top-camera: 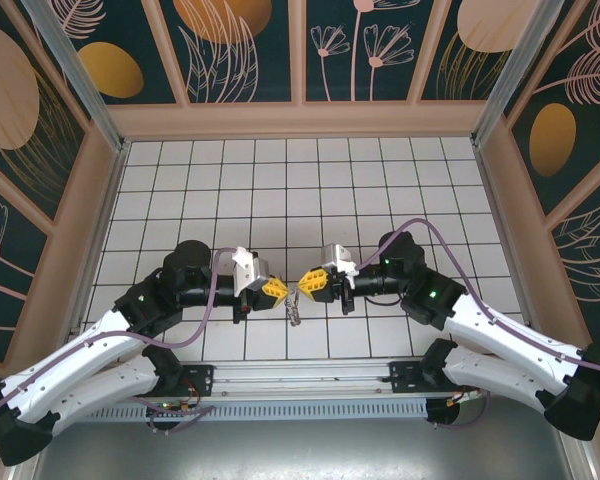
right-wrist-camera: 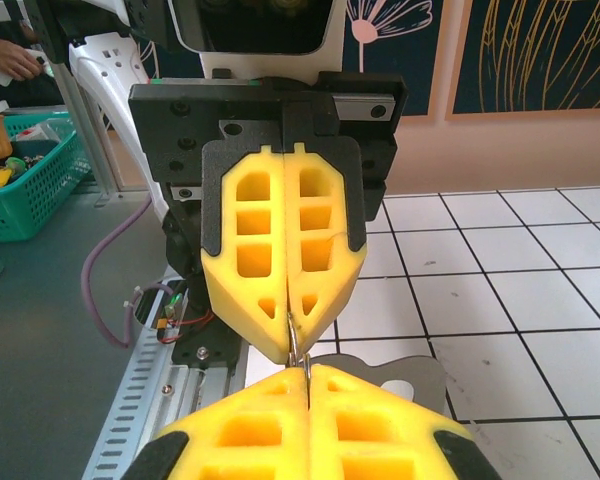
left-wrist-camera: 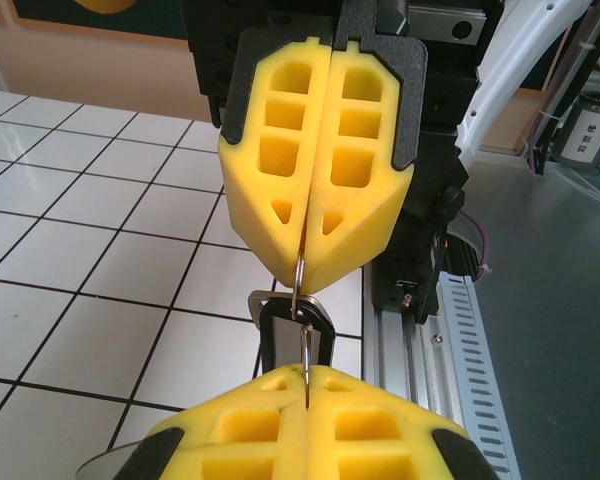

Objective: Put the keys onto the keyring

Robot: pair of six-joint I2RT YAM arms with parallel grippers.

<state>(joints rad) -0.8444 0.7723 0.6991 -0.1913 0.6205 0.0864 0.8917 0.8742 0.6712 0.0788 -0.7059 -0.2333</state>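
Left pincer [top-camera: 282, 291] and right pincer [top-camera: 303, 285] meet tip to tip above the tabletop [top-camera: 280, 180], both clamped on the keyring [left-wrist-camera: 300, 275]. The keys [left-wrist-camera: 280, 335] hang beneath.

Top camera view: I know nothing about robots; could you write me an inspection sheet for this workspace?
Surface: white tiled table with dark grid lines.
Job's things: thin keyring pinched between both grippers, off the surface; keys hang by it in a silvery metal bunch; threaded or not, cannot tell.
Clutter: nothing seen on the tiles; green basket of small items beside the tiles.
Grippers: left gripper and right gripper tip to tip, both shut on the keyring.
Cables: purple cable loops beside the left arm.
Surroundings: dark floral wall panels.
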